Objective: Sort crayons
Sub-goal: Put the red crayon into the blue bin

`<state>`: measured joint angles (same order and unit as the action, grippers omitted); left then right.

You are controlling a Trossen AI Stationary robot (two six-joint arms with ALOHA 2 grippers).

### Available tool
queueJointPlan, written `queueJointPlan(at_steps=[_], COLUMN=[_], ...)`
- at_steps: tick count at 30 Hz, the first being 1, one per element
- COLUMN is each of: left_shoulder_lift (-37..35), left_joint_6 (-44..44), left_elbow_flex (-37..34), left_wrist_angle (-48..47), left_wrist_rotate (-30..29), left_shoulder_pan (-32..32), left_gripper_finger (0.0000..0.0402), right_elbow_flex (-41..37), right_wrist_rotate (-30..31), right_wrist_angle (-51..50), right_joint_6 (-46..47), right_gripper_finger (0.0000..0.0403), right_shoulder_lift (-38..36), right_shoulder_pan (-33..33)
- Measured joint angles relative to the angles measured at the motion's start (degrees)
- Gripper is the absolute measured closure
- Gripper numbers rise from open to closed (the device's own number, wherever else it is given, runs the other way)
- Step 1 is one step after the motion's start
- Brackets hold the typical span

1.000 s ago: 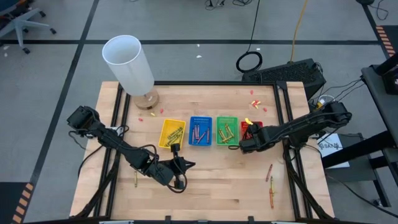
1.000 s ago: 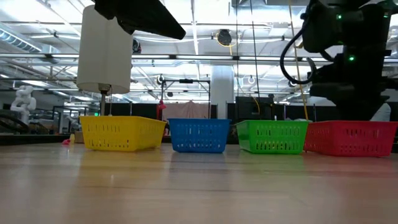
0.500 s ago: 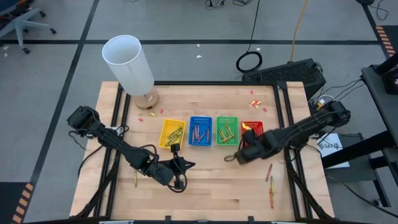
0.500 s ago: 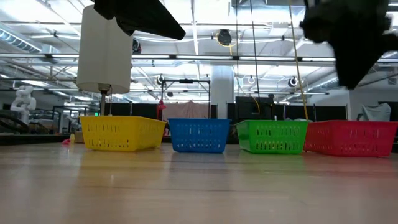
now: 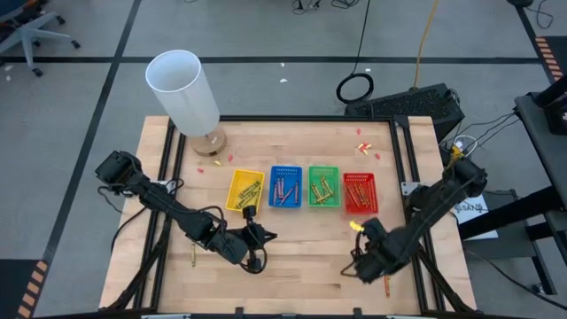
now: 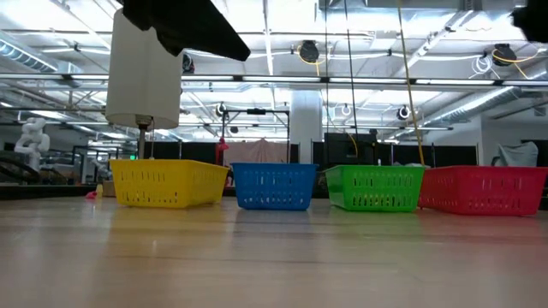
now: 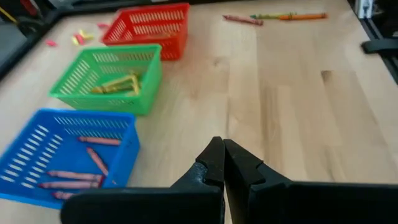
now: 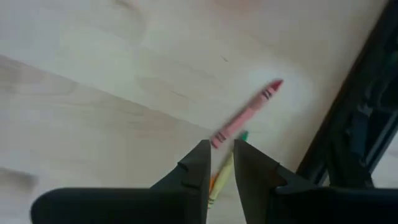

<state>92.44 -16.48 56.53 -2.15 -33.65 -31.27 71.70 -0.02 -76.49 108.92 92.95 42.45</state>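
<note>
crayon (image 8: 244,114) red, just beyond tips | right pincer (image 8: 219,159) narrowly parted, empty | left pincer (image 7: 222,163) closed

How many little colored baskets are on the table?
4, side by side in a row across the middle of the table: yellow basket, then blue basket, then green basket, then red basket, which is nearest the right arm.

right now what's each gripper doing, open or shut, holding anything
Left gripper: shut, holding nothing.
Right gripper: slightly open above a red crayon, not holding it.
</note>
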Motion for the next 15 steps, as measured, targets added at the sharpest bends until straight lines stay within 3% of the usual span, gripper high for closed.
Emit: queueJointPlan(at_steps=[7,15], left_shoulder_lift=[0.0,0.0], left_joint_6=[-4.1,-4.7], left_elbow_flex=[0.0,0.0], left_wrist_angle=[-0.4,0.3], left_wrist_rotate=[0.5,0.5], left_shoulder_pan=[-1.6,-4.2], left_gripper_finger=[0.0400,0.0400], right_elbow_flex=[-0.2,-0.2], right_wrist_rotate=[-0.2,0.3], right_wrist_angle=[1.1,0.5], right_joint_6=[10.3,16.0], right_gripper_finger=[0.0337,0.0280], right_shoulder_lift=[6.1,12.6], right_shoulder_pan=[5.0,6.0])
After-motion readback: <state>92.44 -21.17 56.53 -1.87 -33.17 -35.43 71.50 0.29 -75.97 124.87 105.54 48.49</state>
